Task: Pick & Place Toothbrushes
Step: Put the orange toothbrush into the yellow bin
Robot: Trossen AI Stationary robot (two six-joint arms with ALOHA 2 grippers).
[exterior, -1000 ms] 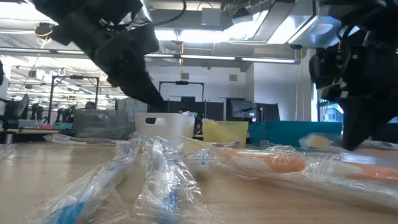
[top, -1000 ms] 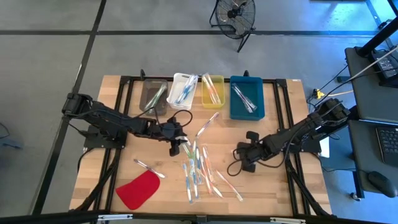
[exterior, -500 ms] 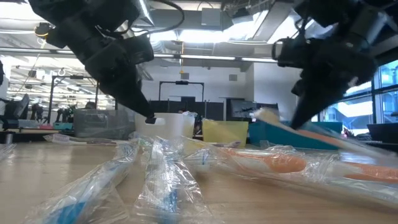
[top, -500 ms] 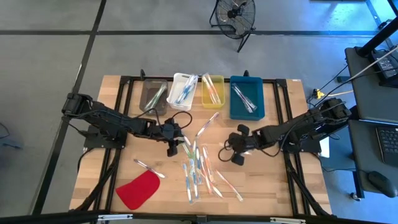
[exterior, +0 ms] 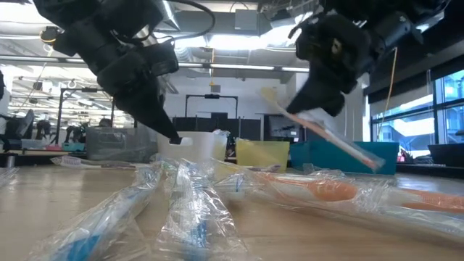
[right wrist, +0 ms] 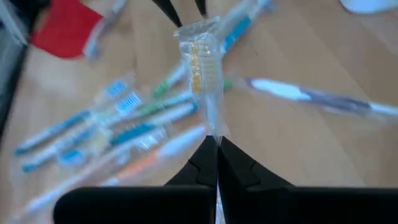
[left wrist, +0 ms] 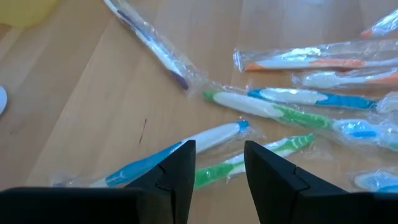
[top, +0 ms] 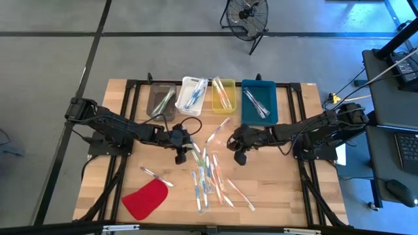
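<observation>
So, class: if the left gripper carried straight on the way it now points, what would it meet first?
Most likely the blue-and-white wrapped toothbrush lying between the left gripper's open fingers, with a green one beside it; depth is hard to judge.

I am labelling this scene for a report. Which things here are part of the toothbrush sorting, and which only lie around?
Belonging to the job:
- wrapped toothbrushes loose on the table
- yellow-bristled toothbrush held by the right gripper
- left gripper, open above the pile
- four bins: grey, white, yellow, blue

Just lying about:
- red piece
- fan on the floor
</observation>
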